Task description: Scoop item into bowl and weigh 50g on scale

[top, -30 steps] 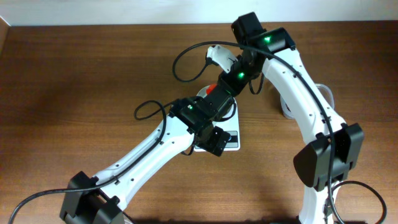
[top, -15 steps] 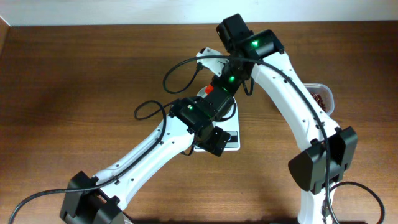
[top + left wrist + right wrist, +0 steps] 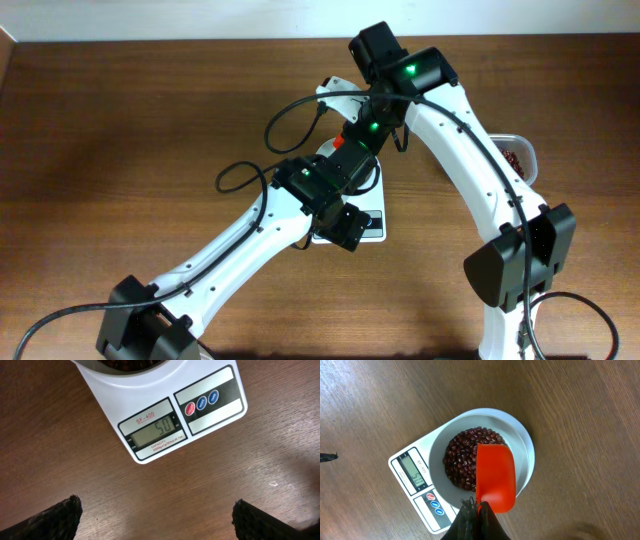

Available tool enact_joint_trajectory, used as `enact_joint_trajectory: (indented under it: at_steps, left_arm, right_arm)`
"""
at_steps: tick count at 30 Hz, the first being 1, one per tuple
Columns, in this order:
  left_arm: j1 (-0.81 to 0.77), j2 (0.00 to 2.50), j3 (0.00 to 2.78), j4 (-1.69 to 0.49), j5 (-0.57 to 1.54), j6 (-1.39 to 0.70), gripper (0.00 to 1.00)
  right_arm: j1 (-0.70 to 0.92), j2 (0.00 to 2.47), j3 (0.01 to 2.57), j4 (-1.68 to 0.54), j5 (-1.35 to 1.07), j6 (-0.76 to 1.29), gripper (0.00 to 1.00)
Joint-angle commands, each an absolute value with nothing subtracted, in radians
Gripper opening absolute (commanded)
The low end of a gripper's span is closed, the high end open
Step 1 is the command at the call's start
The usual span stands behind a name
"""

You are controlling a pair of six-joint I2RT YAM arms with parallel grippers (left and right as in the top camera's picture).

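A white bowl stands on the white scale and holds dark reddish-brown beans. Over the bowl's near side hangs an orange-red scoop, with my right gripper shut on its handle. No beans show on the scoop. In the left wrist view the scale shows 50 on its display. My left gripper stands open over bare wood in front of the scale, with nothing between its fingers. From overhead both arms cover most of the scale. The scoop and a corner of the scale peek out there.
A clear plastic container with more beans sits at the table's right side, behind the right arm. Black cables loop over the table near the left wrist. Brown wood surrounds the scale on all sides.
The right arm has swung left over the last second, keeping the scoop over the bowl and uncovering the container at the right. The left arm has not moved.
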State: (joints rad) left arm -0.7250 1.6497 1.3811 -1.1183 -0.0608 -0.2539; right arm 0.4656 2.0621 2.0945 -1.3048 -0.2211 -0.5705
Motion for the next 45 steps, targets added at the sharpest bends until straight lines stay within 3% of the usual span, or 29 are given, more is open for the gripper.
enact_joint_trajectory:
  at_steps: [1,12,18,28,45]
  left_arm:
    - [-0.722,1.653,1.392,-1.120,-0.068,-0.245,0.99]
    - [-0.722,1.653,1.392,-1.120,-0.068,-0.245,0.99]
    - [-0.722,1.653,1.392,-1.120,-0.068,-0.245,0.99]
    - [-0.722,1.653,1.392,-1.120,-0.068,-0.245,0.99]
    - [-0.722,1.653,1.392,-1.120,-0.068,-0.245,0.99]
  right_arm:
    - [0.471,2.045,2.113,-1.302,-0.209,-0.557,0.04]
    - [0.451,2.045,2.113,-1.284,-0.209,-0.496,0.04]
    - [0.313,2.050,2.113,-1.278,-0.428,-0.342,0.04]
    - [0.129,2.051,2.108,-1.287,-0.434,-0.216,0.04]
    - [0.117,2.058,2.064,-1.275,-0.484,-0.192,0.04]
